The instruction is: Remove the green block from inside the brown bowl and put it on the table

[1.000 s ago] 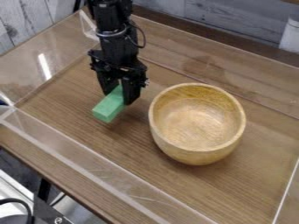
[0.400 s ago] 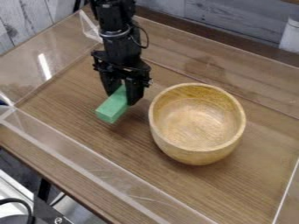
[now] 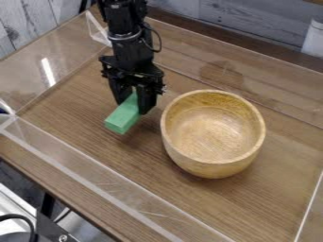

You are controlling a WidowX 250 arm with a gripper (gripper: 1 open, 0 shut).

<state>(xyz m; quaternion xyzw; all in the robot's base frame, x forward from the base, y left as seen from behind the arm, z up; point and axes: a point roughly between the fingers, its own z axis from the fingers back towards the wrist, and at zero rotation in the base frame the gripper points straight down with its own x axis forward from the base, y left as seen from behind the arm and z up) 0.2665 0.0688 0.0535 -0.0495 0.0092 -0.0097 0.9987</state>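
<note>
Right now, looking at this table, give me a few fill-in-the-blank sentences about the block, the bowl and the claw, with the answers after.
1. The claw is shut on the ____ block.
2. The inside of the brown bowl is ____.
3. In the camera view, the green block sits to the ____ of the bowl.
4. The claw points straight ____ at the table.

Missing words: green; empty; left; down

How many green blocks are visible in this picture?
1. The green block is outside the bowl, left of it, low over the table, in the shut gripper. The bowl looks empty; none seems hidden.
</note>
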